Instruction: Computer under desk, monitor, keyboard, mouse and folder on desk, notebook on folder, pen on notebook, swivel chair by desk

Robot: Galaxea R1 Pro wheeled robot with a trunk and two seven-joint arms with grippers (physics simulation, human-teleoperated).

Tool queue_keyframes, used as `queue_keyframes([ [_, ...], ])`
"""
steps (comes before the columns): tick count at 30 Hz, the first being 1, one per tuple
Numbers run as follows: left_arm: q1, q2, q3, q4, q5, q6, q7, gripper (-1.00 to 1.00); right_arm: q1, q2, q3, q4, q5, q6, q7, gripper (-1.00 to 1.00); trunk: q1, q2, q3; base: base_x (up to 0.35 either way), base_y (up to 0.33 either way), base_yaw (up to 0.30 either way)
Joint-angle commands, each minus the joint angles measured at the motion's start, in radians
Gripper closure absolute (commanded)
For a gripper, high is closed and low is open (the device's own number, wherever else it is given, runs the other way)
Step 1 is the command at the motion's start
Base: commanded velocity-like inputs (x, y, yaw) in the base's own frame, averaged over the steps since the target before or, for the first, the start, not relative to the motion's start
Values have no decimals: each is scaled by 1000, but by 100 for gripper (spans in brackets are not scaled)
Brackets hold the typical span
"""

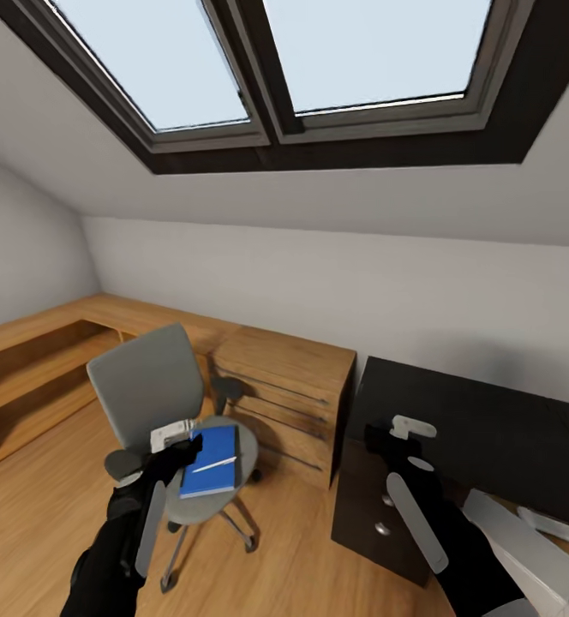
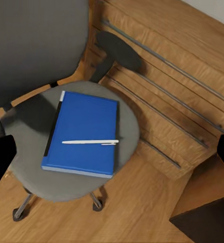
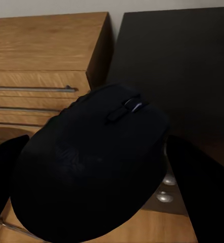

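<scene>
The swivel chair (image 1: 147, 386) stands on the wooden floor in front of a dresser. On its grey seat (image 2: 26, 147) lies a flat blue cover (image 2: 86, 131) with a dark strip along one edge; I cannot tell whether it is the folder, the notebook or both stacked. The white pen (image 2: 90, 142) rests across it. My left gripper (image 1: 180, 450) hovers above the seat, its fingers (image 2: 0, 157) wide apart and open. The dark mouse (image 3: 91, 172) is held in my right gripper (image 1: 386, 444), which is shut on it above the left end of the black desk (image 1: 482, 420).
A light wooden dresser (image 1: 289, 386) with long bar handles stands between the chair and the desk. Low wooden shelving (image 1: 27, 368) runs along the left wall. Light-grey flat shapes (image 1: 524, 536) lie at the lower right. The desk drawers have round knobs (image 3: 165, 196).
</scene>
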Motion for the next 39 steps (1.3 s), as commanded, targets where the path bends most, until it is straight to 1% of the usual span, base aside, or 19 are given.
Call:
queue_keyframes([
  [1,8,-1,1,-20,2,6,2,-100,-1,-2,3,-1,-7,3,-9,100,1,-2,-3,164,0,203],
  [5,23,-1,1,-51,2,8,2,-100,-1,-5,3,14,-6,3,-1,100,1,-2,-4,175,0,75],
  [6,25,-1,0,-53,2,8,2,-100,-1,-22,2,63,-4,-2,65,100,1,-2,-4,269,0,7],
  [9,25,-1,0,-53,2,8,2,-100,-1,-46,1,89,-4,-28,129,100,1,-2,-4,292,0,4],
  [14,26,-1,-1,-53,2,8,2,-100,-1,-57,-1,137,2,-60,159,100,1,-2,-4,316,0,1],
  [17,26,-1,-1,-52,2,8,2,-100,-2,-58,-2,163,33,-86,163,100,1,-2,-4,320,0,0],
  [18,25,-1,-1,-52,2,8,2,-100,-2,-59,-2,184,61,-108,166,100,1,-2,-4,321,0,0],
  [19,25,-1,-1,-52,2,8,2,-100,-2,-59,-3,190,69,-116,169,100,1,-2,-4,321,0,0],
  [20,26,-1,-27,-51,2,8,2,-100,-2,-59,-1,221,113,-175,214,100,1,-2,-4,321,0,0],
  [21,25,-1,-34,-51,2,8,2,-100,-2,-59,-1,226,121,-184,227,100,1,-2,-4,321,0,0],
  [23,26,-1,-55,-49,1,8,2,-100,-3,-59,-3,267,174,-223,286,100,1,-2,-4,311,0,0],
  [25,26,-1,-61,-49,1,8,2,-100,-7,-59,-4,315,208,-240,316,100,1,-2,-4,259,0,0],
  [27,26,-1,-64,-49,1,8,2,-100,-29,-61,-6,374,227,-249,349,100,1,-2,-4,140,0,0],
  [30,26,-1,-66,-50,1,9,2,-100,-108,-86,-8,514,240,-261,463,100,1,-2,-4,55,0,0],
  [32,27,-1,-66,-54,2,11,2,-100,-150,-109,-24,600,238,-270,538,100,1,-2,-4,17,0,0],
  [33,27,-1,-66,-54,2,13,2,-100,-159,-114,-32,616,236,-271,554,100,1,-2,-4,11,0,0],
  [34,27,-1,-67,-56,3,19,2,-100,-173,-122,-54,643,234,-273,579,100,1,-2,-4,7,0,0],
  [36,27,-1,-67,-65,4,32,2,-100,-187,-132,-93,669,233,-274,608,100,1,-2,-4,5,0,0],
  [39,27,-1,-67,-94,6,51,2,-100,-196,-147,-129,687,232,-274,631,100,1,-2,-4,2,0,0],
])
